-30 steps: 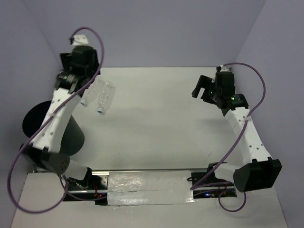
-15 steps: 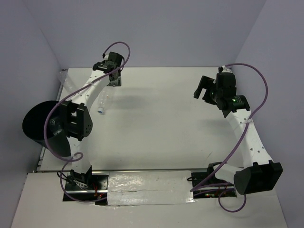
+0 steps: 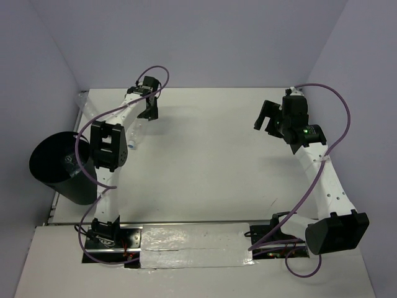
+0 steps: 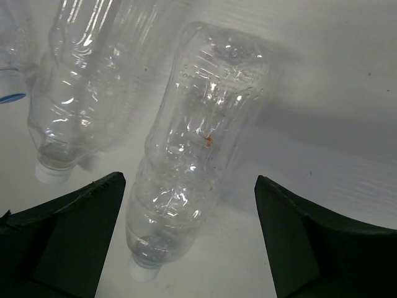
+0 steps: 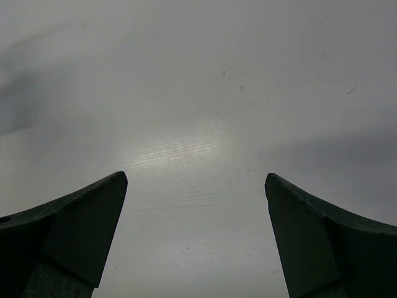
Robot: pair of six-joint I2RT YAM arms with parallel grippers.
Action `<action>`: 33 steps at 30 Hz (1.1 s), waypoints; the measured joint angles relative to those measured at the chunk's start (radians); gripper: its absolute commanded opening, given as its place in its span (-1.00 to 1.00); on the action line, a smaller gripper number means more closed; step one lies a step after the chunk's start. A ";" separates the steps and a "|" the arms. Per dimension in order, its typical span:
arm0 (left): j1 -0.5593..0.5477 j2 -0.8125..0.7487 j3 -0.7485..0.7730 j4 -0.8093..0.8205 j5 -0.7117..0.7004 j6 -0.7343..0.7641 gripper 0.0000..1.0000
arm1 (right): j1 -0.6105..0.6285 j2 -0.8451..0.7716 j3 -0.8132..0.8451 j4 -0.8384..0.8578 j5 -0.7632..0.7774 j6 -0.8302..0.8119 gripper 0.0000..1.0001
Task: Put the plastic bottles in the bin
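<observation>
Clear crinkled bottles (image 4: 198,143) with white caps (image 4: 51,174), black bin (image 3: 59,164), white table (image 3: 217,161).

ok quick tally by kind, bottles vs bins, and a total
bottles: 3, counted in the left wrist view, one cut off at its left edge
bin: 1
total: 4
</observation>
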 measured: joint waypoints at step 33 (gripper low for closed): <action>0.055 -1.143 -0.181 0.135 -0.168 0.123 0.15 | 0.002 -0.002 0.015 0.007 -0.014 0.002 0.99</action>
